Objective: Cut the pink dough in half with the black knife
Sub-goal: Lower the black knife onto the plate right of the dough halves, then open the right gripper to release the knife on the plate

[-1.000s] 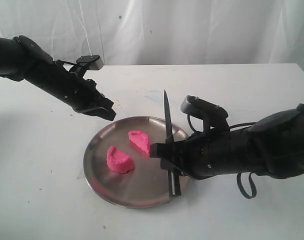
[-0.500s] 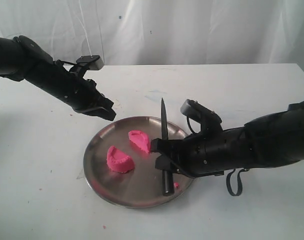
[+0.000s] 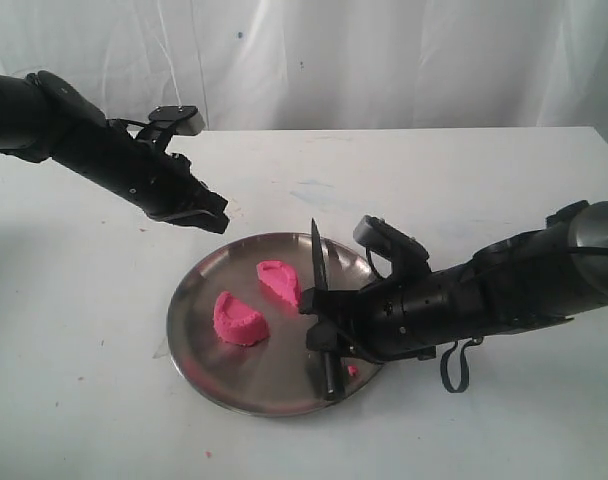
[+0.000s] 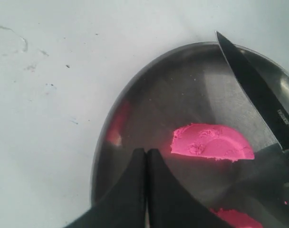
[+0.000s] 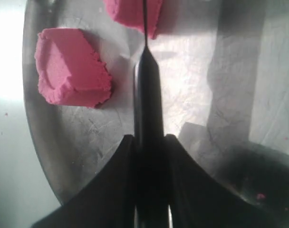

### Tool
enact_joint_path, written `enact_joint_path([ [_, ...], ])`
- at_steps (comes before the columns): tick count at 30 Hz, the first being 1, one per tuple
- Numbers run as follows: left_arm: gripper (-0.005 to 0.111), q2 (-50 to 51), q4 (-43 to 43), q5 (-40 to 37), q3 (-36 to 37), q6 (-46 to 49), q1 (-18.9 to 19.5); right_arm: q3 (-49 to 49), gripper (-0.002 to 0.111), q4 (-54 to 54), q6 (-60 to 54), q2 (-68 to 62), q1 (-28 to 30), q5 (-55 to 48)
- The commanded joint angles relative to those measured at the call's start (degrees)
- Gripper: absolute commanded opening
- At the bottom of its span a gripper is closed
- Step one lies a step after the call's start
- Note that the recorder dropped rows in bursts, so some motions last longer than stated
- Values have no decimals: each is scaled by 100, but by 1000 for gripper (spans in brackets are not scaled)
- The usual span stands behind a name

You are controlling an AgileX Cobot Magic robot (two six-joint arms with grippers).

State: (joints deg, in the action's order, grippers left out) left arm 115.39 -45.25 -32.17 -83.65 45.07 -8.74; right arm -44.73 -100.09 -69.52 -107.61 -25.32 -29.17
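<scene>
Two things have shifted in the last second, both above the white table (image 3: pixel 74 400). The larger change is in the right arm (image 3: pixel 514 285). It has sunk from lower right toward the table and now lies flatter. Its hand (image 3: pixel 319 320) has come down with it near the right rim of the steel plate (image 3: pixel 254 375). The left arm (image 3: pixel 84 145) has barely moved. Its hand (image 3: pixel 216 218) has drawn a little toward upper left, off the plate's rim, with fingers pressed together and nothing between them.

The black knife (image 3: pixel 317 262) has changed most. A second ago it stood tall with its tip well above the plate's far edge. Now it sits lower and leans slightly left, and its butt is down at the plate's near-right rim. The right hand pinches it around the handle, fingers on either side, as the right wrist view shows.

The pink dough (image 3: pixel 241 318) has not moved. It lies already parted on the left of the plate, one half at centre left and the second half (image 3: pixel 279 281) just above and right of it, close to the blade but apart from it. A pink crumb (image 3: pixel 352 370) shows beside the handle's end.

With both halves separate, the cut looks finished. The sinking knife reads as a retreat, probably toward setting it down.
</scene>
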Motion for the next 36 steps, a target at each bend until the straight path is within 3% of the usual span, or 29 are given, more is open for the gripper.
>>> enact_joint_path([
  [1,0,-62,-68,222,22,5,8,-69,0,14,-68,-182,39,-89],
  [5,0,-62,-68,500,22,5,8,-69,5,14,40,-246,136,-114],
  [9,0,-62,-68,751,22,5,8,-69,23,14,40,-246,192,-153],
  [14,0,-62,-68,891,22,5,8,-69,34,14,40,-126,201,-198],
  [27,0,-62,-68,964,22,5,8,24,35,14,-78,425,266,-153],
  [36,0,-62,-68,1002,22,5,8,459,35,14,-271,1602,266,279],
])
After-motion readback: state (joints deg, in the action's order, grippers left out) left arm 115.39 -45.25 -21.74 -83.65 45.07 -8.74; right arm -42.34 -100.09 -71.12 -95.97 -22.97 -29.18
